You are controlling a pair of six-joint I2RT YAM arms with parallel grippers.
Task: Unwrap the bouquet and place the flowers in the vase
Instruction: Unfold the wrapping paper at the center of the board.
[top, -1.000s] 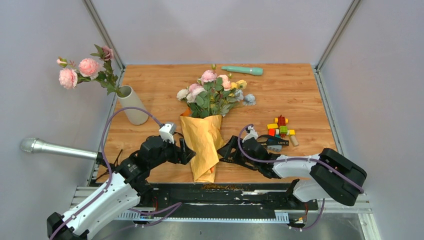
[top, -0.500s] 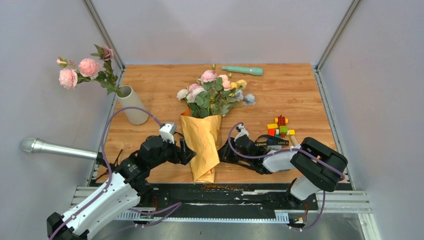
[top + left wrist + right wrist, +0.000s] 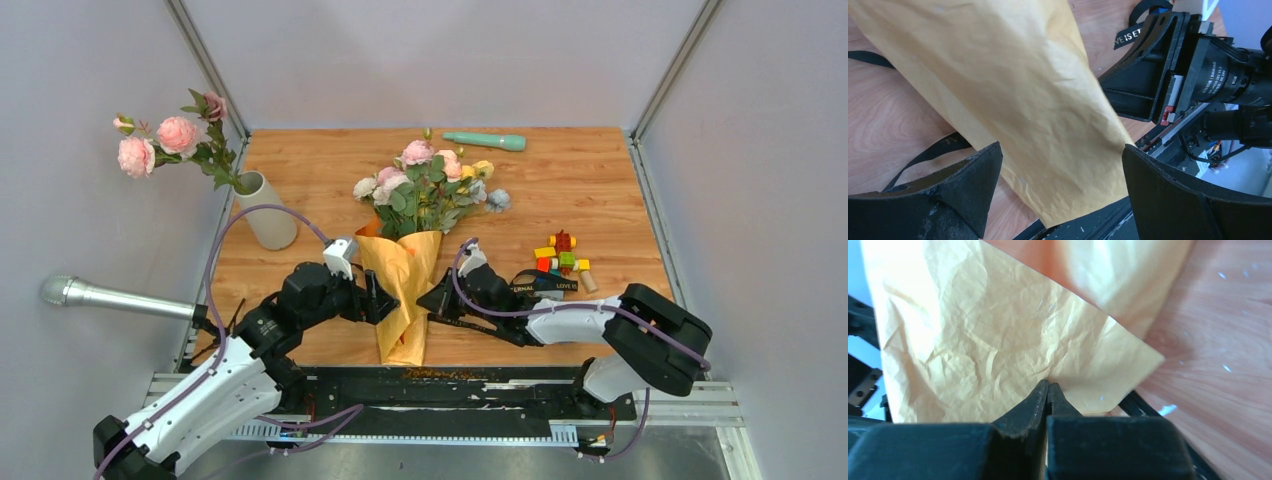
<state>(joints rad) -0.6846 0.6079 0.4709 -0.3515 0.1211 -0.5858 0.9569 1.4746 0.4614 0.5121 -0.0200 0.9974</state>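
The vase (image 3: 265, 210) at far left holds pink flowers (image 3: 165, 140); the bouquet (image 3: 405, 290) lies mid-table. The left gripper (image 3: 1060, 152) is spread around it — the right gripper (image 3: 1048, 390), open a second ago, now pinches its paper edge.

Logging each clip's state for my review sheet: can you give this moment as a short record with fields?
bouquet: lying on the table, paper wrapped around the stems
left gripper: open, fingers either side of the paper
right gripper: shut on the paper's edge
vase: far left, pink flowers in it
clutter: toy blocks, teal stick
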